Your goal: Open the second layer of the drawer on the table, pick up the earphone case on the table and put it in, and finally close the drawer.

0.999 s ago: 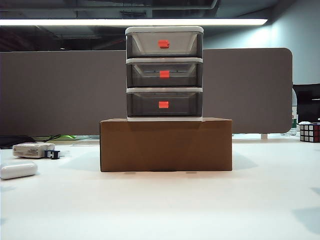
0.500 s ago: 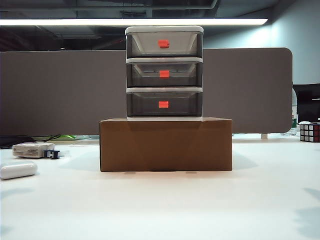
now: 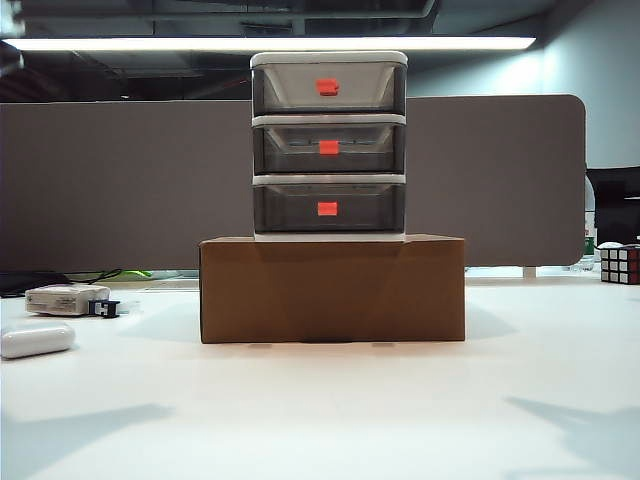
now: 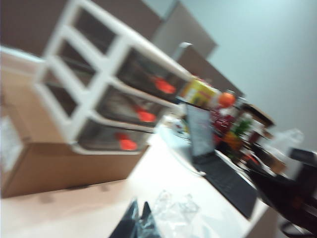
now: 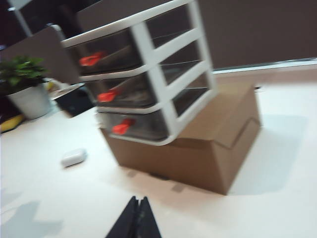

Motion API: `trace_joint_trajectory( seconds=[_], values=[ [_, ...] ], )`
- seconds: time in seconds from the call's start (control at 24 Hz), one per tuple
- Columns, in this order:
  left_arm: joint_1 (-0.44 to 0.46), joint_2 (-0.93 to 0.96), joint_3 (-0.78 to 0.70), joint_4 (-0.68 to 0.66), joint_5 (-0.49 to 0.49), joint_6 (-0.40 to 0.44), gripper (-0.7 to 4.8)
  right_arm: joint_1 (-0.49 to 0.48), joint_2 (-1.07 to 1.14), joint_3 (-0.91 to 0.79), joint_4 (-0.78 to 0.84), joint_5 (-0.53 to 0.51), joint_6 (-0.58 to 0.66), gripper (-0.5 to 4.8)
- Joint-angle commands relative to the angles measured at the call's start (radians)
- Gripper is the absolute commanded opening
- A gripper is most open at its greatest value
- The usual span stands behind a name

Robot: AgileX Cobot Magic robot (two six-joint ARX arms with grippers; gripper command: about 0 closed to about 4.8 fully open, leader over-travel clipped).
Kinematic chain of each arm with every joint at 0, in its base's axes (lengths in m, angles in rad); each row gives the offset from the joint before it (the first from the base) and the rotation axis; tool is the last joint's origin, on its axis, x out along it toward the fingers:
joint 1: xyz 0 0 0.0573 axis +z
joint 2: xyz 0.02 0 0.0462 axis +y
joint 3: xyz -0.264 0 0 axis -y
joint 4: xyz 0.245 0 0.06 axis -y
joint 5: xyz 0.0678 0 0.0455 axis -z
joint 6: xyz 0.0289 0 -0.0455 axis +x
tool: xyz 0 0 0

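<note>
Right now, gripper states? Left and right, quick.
Left gripper: closed, holding nothing, above the table.
Right gripper: closed, holding nothing, above the table, facing the drawer.

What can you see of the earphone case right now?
The earphone case is a smooth, glossy white pill shape with rounded ends, plastic by its look. It lies flat on its long side on the white table, at the exterior view's far left, in front of a flatter white adapter. It appears shut. Nothing touches it except the tabletop; neither gripper is near.
</note>
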Motion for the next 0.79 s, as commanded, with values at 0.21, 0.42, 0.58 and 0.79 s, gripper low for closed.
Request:
trace_joint_trajectory(
  seconds=[0.21,0.42,0.58,0.79],
  values=[
    [-0.280,0.032,0.008,0.014,-0.359,0.159,-0.06,0.020,0.035,0.091,-0.022,-0.011,-0.002,-0.05],
    [-0.769,0.275,0.028,0.214,-0.901,0.394,-0.05,0.138,0.283,0.258,-0.026,0.141,-0.116,-0.05],
    [-0.964,0.572,0.098,0.424,-1.179,0.533,0.08,0.219,0.507,0.372,-0.012,0.169,-0.205,-0.05],
    [-0.977,1.022,0.219,0.673,-1.280,0.555,0.35,0.256,0.795,0.582,-0.015,0.087,-0.290,-0.05]
  ],
)
